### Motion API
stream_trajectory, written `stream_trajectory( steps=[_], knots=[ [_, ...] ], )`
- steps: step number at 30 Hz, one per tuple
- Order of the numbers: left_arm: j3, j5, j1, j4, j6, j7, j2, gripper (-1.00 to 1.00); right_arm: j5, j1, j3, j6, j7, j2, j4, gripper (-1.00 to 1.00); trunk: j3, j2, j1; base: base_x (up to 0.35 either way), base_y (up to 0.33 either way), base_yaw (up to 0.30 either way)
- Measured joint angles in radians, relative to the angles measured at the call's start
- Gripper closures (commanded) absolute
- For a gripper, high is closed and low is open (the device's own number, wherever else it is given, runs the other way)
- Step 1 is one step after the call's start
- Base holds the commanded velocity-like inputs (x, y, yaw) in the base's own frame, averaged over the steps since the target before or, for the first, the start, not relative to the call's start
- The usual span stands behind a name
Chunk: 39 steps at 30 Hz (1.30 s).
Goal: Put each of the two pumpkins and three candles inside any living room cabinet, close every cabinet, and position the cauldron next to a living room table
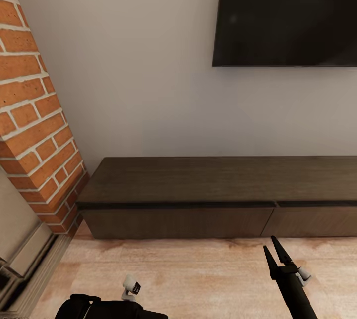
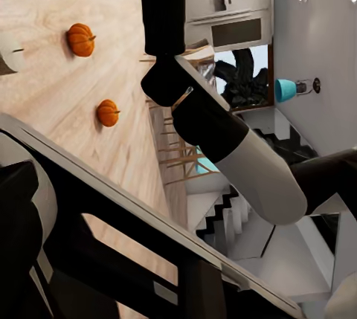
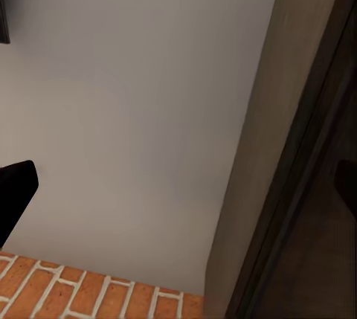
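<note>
Head view: long low dark-brown cabinet (image 1: 218, 195) sits against the pale wall, both visible drawer fronts flush and closed, top bare. Black TV (image 1: 290, 12) hangs on the wall above its right part; brick column (image 1: 34, 111) stands at the left, touching the cabinet's left end. Right gripper (image 1: 276, 254) is raised over the wood floor (image 1: 198, 274) just short of the cabinet front, fingers parted in a narrow V, holding nothing. Left arm is folded low at the frame's bottom edge; can't tell how its jaws stand. Left wrist view: two pumpkins (image 2: 81, 39) (image 2: 108, 113) lie on the floor, apart from each other, with one candle (image 2: 7, 53) near the frame edge. Kitchen appliances and a staircase sit behind them.
</note>
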Motion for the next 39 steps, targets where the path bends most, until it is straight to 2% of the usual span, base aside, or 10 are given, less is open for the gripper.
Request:
stream_trajectory(
  steps=[11, 35, 39],
  knots=[
    [0.0, -0.005, 0.001, 0.0, -0.001, 0.0, -0.001, -1.0, 0.002, 0.0, -0.002, -0.001, 0.011, 0.0, -0.002, -1.0, -0.034, -0.077, 0.042, 0.0, 0.0, 0.0],
    [-0.001, -0.009, 0.007, 0.0, -0.001, 0.0, -0.001, -1.0, 0.002, 0.0, -0.002, 0.001, 0.01, -0.001, -0.006, -1.0, -0.127, -0.083, 0.053, 0.0, 0.0, 0.0],
    [-0.001, -0.008, 0.007, 0.0, -0.001, -0.001, -0.001, -1.0, 0.002, 0.0, -0.002, 0.001, 0.01, -0.001, -0.006, -1.0, -0.127, -0.083, 0.053, 0.0, 0.0, 0.0]
  ],
)
